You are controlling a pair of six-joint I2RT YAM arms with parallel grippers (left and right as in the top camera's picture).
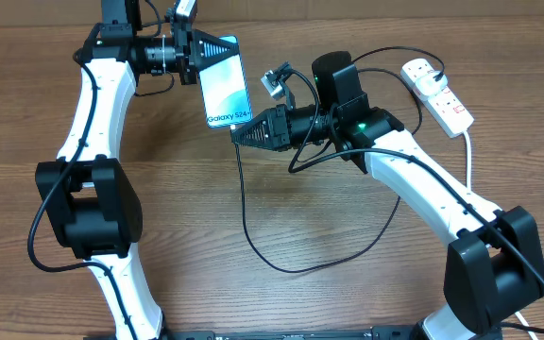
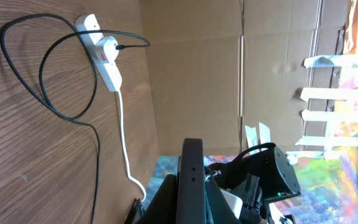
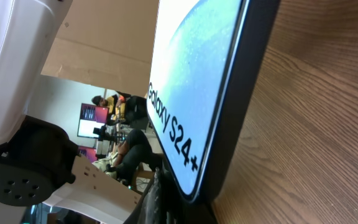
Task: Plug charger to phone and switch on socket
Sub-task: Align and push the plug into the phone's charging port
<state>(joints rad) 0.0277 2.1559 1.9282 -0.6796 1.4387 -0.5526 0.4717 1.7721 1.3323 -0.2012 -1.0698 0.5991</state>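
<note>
Two tight grips: left gripper (image 1: 223,47) holds the phone (image 1: 227,90) up top, its long side pointing down at right gripper (image 1: 235,134) pinching the charger (image 1: 246,203).

Overhead: fixed, straight down on table (image 1: 253,208), mid-range, both arms in frame. Left wrist: rolled sideways, sights past left claw (image 2: 188,211) along phone (image 2: 192,162) edge, socket (image 2: 104,59) far beyond the claw. Right wrist: very close, phone screen just ahead of right claw (image 3: 156,198). All 3 views share the phone; overhead and left wrist share the socket.
</note>
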